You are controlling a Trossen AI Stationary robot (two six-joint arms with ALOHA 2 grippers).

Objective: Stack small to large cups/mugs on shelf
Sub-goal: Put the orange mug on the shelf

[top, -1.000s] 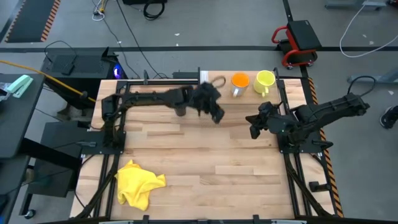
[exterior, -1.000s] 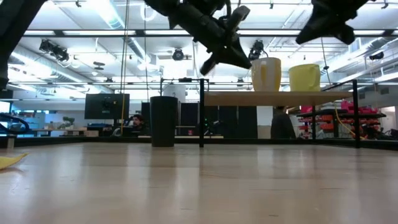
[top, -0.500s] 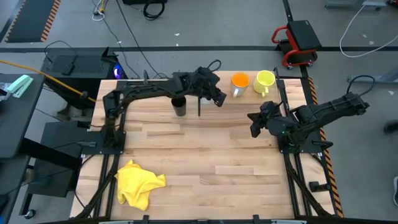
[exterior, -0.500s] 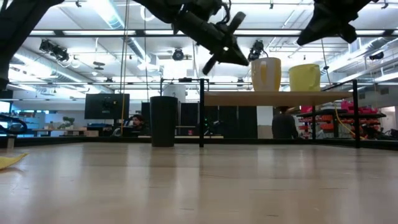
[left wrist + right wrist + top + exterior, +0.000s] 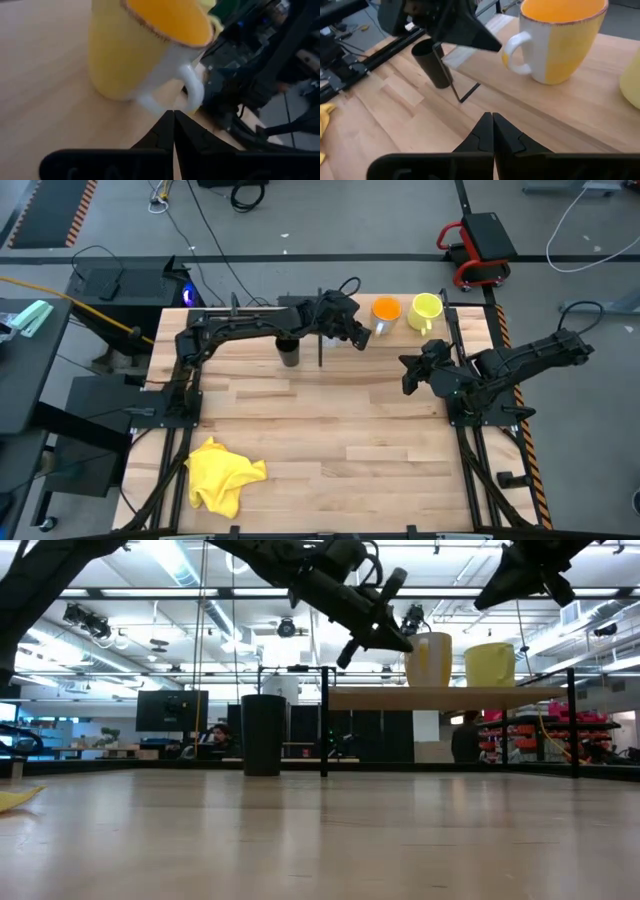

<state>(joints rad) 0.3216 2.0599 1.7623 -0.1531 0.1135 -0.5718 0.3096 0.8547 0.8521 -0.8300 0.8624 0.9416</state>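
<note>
The orange cup [image 5: 385,310], pale at its base and with a white handle [image 5: 192,90], stands on the light-wood shelf [image 5: 400,330] at the far right. The yellow-green mug [image 5: 425,310] is beside it. On the tabletop left of the shelf stands the black cup [image 5: 288,350]. My left gripper [image 5: 365,335] is shut and hovers over the shelf's near edge, its tips [image 5: 173,112] close to the orange cup's handle. My right gripper [image 5: 408,375] waits shut in the air nearer the right edge. My left gripper's shut fingertips [image 5: 170,122] come slanting down from the table's left and stand right by the orange cup's white handle [image 5: 187,105]. I cannot tell whether they touch it. The cup stands upright on the shelf.
A yellow cloth [image 5: 225,475] lies crumpled at the near left corner. A thin black post [image 5: 320,350] and a white upright panel [image 5: 325,302] mark the shelf's left end, next to the black cup. Bare planks fill the middle of the table.
My left gripper has swung from in front of the shelf toward the table's far side, over the shelf's edge and up to the orange cup. The cups have stayed where they were.
</note>
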